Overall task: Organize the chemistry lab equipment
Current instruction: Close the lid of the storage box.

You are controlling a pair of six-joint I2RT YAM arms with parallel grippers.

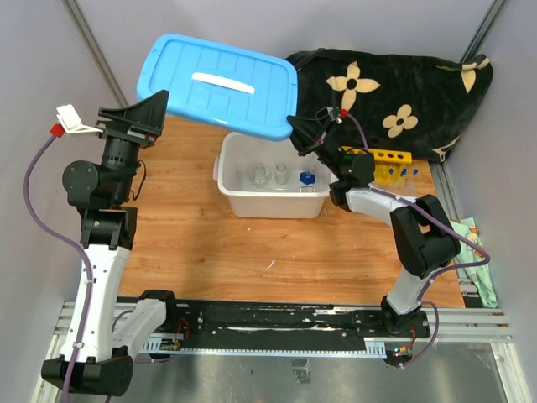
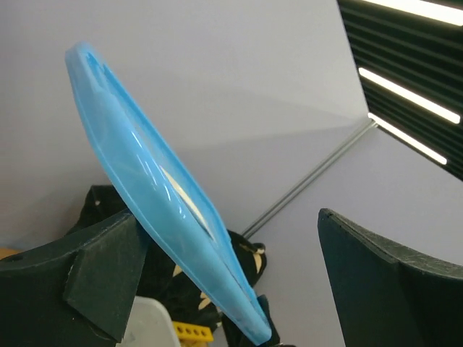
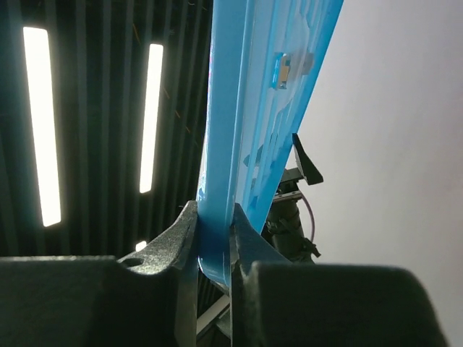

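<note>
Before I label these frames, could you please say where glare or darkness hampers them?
Top external: evenly lit and sharp, the blue lid without glare. Left wrist: a glossy streak on the lid, left fingers dark. Right wrist: ceiling lights blown out, right fingers underexposed.

Far rim of tub (image 1: 252,204) under blue lid (image 1: 220,84); yellow rack (image 1: 394,156) partly behind right arm (image 1: 424,235)

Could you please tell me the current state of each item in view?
blue lid: off the tub, held tilted in the air.
right gripper: shut on the lid's edge.
left gripper: open, gripping nothing.
white tub: uncovered, small glass beakers inside.
yellow rack: upright, tubes standing in it.
</note>
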